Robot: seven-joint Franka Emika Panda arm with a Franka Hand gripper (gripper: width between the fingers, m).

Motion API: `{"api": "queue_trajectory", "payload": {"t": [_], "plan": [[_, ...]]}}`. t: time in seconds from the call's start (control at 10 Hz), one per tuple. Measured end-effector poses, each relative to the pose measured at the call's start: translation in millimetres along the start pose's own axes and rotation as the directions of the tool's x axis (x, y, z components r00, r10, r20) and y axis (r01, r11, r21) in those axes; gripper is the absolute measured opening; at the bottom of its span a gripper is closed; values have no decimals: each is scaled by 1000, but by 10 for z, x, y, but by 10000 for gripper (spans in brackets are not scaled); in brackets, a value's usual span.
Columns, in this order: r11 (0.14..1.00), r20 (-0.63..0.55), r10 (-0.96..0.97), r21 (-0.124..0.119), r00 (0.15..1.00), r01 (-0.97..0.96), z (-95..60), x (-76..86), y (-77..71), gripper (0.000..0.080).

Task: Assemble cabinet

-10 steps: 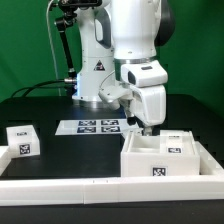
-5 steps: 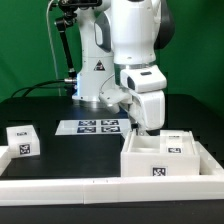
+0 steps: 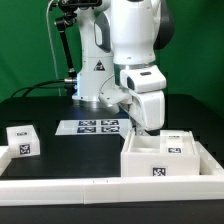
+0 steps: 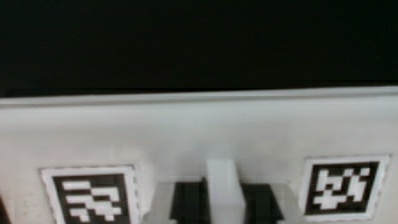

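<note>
The cabinet (image 3: 160, 160) is the large white tagged box at the exterior view's right, with a smaller tagged block (image 3: 180, 143) on it. My gripper (image 3: 148, 128) reaches down at its back edge. In the wrist view the cabinet's white panel (image 4: 214, 130) fills the lower part of the frame with two tags. My gripper (image 4: 221, 205) has its dark fingers (image 4: 183, 205) pressed against both sides of a thin upright white piece at the cabinet, so it is shut on it.
A small separate white tagged cube (image 3: 22, 138) sits at the exterior view's left. The marker board (image 3: 98, 127) lies flat by the robot's base. A long white rail (image 3: 90, 186) runs along the front of the black table.
Over the last second my gripper has sunk slightly at the cabinet's back edge. It has not moved in the last half second.
</note>
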State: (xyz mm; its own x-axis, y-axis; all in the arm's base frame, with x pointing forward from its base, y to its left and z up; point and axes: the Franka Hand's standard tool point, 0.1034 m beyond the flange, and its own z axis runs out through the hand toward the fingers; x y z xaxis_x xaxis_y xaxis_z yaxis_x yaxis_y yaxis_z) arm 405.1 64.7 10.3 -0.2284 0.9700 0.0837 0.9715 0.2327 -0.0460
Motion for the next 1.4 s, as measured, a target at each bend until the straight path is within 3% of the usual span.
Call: {"api": "queue_trajectory", "payload": {"t": [0.2, 0.3, 0.5, 0.8, 1.2, 1.4], "plan": [[999, 3, 31, 9, 1000, -31, -19, 5, -10, 68], [993, 22, 116, 33, 993, -117, -135, 26, -25, 68], [975, 39, 219, 21, 975, -220, -289, 78, 4, 68], [969, 69, 244, 29, 967, -247, -499, 40, 27, 69], [967, 66, 251, 29, 966, -253, -470, 42, 16, 70], [916, 73, 398, 18, 914, -400, -497, 87, 61, 70]]}}
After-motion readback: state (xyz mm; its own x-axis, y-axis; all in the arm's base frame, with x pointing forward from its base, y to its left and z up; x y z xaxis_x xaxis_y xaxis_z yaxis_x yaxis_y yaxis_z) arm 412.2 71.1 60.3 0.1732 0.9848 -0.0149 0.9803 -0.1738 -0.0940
